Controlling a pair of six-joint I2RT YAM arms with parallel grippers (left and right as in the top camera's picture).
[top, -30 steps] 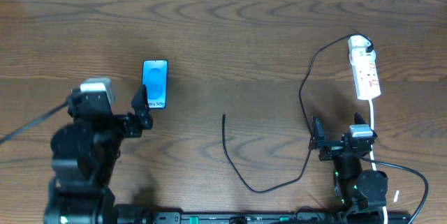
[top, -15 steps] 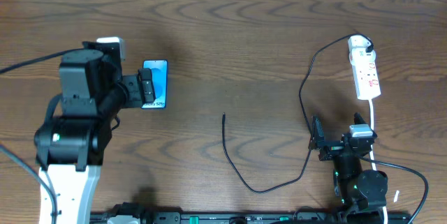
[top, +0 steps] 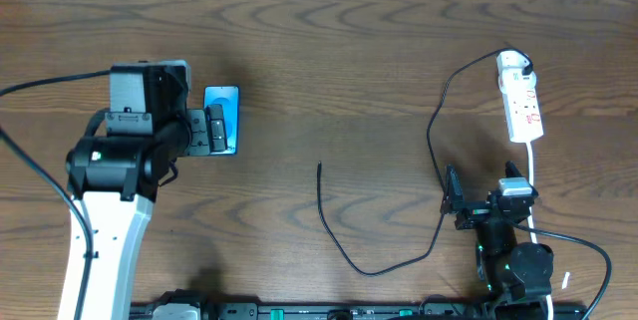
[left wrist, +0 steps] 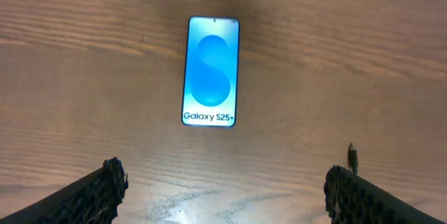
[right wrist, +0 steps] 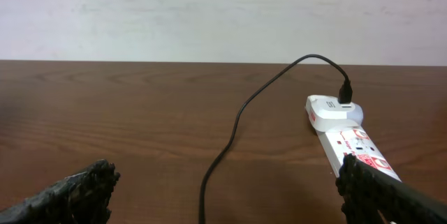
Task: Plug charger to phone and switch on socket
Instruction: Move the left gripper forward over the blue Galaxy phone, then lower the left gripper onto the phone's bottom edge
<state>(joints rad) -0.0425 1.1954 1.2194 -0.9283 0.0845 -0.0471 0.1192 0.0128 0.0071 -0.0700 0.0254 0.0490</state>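
Left wrist phone (left wrist: 210, 72) whole, overhead partly hidden

Phone (left wrist: 210, 72) flat, screen lit; charger (top: 319, 185) tip free mid-table; socket (top: 522, 109) far right.

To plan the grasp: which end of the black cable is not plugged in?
The cable end lying nearer the phone; the other end sits in the white plug on the power strip.
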